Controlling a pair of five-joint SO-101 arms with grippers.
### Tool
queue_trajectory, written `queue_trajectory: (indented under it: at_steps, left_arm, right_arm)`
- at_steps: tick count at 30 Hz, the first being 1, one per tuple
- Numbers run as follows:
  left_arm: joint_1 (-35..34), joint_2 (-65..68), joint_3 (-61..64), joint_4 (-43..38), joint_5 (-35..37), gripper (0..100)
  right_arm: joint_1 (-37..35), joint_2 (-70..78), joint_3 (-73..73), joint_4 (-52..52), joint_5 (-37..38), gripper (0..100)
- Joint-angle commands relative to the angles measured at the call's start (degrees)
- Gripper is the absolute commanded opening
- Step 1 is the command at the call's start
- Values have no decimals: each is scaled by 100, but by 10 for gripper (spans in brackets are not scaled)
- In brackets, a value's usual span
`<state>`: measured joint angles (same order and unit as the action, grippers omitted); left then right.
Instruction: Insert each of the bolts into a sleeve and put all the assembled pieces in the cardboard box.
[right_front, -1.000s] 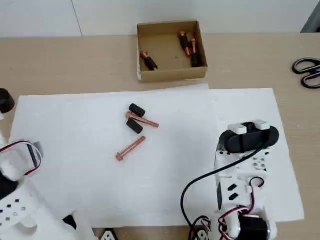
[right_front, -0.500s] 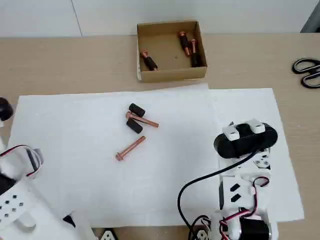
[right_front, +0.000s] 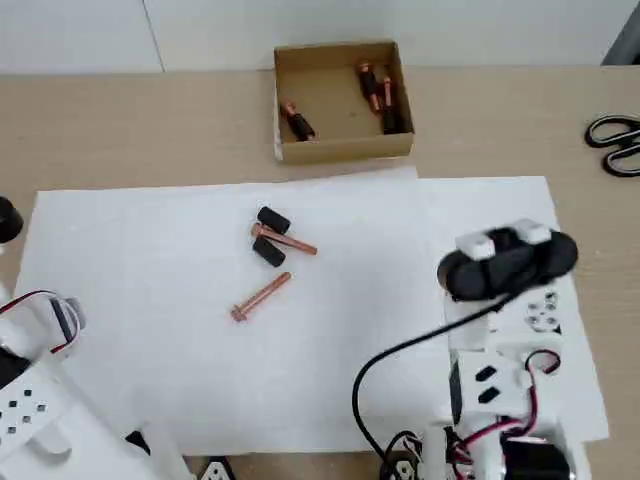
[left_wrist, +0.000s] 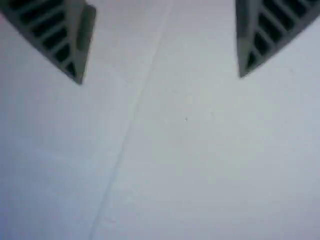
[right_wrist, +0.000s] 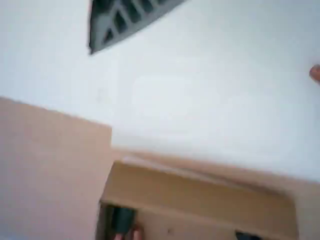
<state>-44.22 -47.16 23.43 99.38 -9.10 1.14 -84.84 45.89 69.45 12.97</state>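
**Two bolts and two sleeves loose on the paper, three assembled pieces in the box**

Left of centre in the high view, two black sleeves lie on the white paper sheet (right_front: 150, 260): the upper sleeve (right_front: 273, 219) and the lower sleeve (right_front: 268, 252). The upper bolt (right_front: 287, 240), copper-coloured, lies between them with its head end close against both; I cannot tell whether it touches them. The lower bolt (right_front: 261, 297) lies apart just below, slanting, in no sleeve.

The cardboard box (right_front: 345, 150) stands at the upper centre of the frame on the bare tabletop (right_front: 130, 130), just beyond the paper's far edge. Inside it are three assembled pieces: one (right_front: 297, 122) near the box's left wall and two (right_front: 382, 98) side by side near its right wall.

The left arm (right_front: 30, 400) sits in the lower left corner and the right arm (right_front: 505, 330) at the lower right; the loose bolts and sleeves lie between them, well apart from both. The left pincer (left_wrist: 160, 72) is spread wide over plain paper, with nothing between its jaws. The right pincer (right_wrist: 127, 22) hangs over the paper with the box beyond it; whether it is apart or together cannot be told.

Scissors (right_front: 615, 143) lie at the right edge of the frame, off the paper.
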Motion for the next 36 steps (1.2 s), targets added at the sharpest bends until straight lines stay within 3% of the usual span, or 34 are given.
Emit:
queue_trajectory:
  at_steps: [1,8,19,25,36]
  left_arm:
    - [-35,-70,-4,97,-35,190]
    - [-53,-70,-4,97,-18,190]
    - [-62,-70,-13,97,0,189]
    - [-70,-70,-13,97,0,189]
    - [-70,-70,-22,97,9,189]
  right_arm:
    - [13,971,-932,391,0,165]
    - [-22,2853,-2198,1182,-264,165]
    - [-2176,5745,-3578,1947,-316,167]
    - [-2176,6123,-3455,1895,-299,169]
    - [-2070,6167,-3209,558,-299,166]
